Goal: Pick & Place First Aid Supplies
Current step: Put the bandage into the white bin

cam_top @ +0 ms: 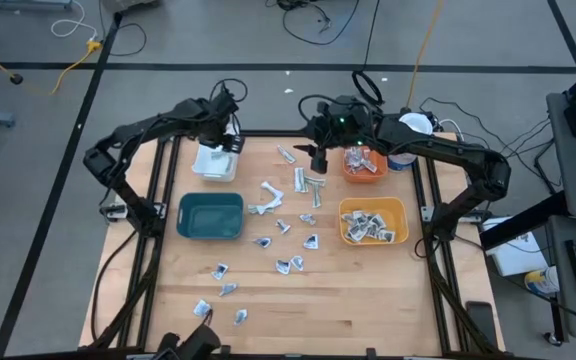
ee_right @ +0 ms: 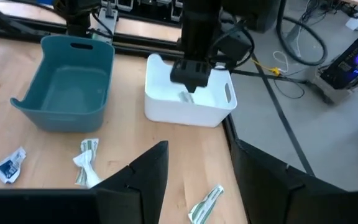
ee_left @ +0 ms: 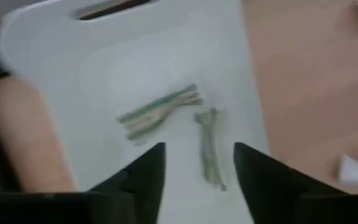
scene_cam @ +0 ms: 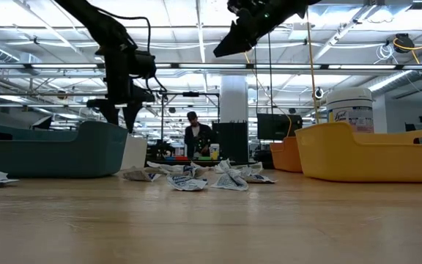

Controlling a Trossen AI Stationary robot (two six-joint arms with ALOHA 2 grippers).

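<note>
White bin [ee_left: 55, 56], 2 wrapped strips [ee_left: 160, 112]

left arm reaching to the table's far left, elbow bent outward, left gripper [cam_top: 220, 140] pointing down, fingers [ee_left: 143, 177] parted with nothing between them. right arm stretched from the far right toward the centre, elbow out to the side, right gripper [cam_top: 318, 158] raised well above the tabletop, fingers [ee_right: 146, 174] spread apart and empty.
</note>
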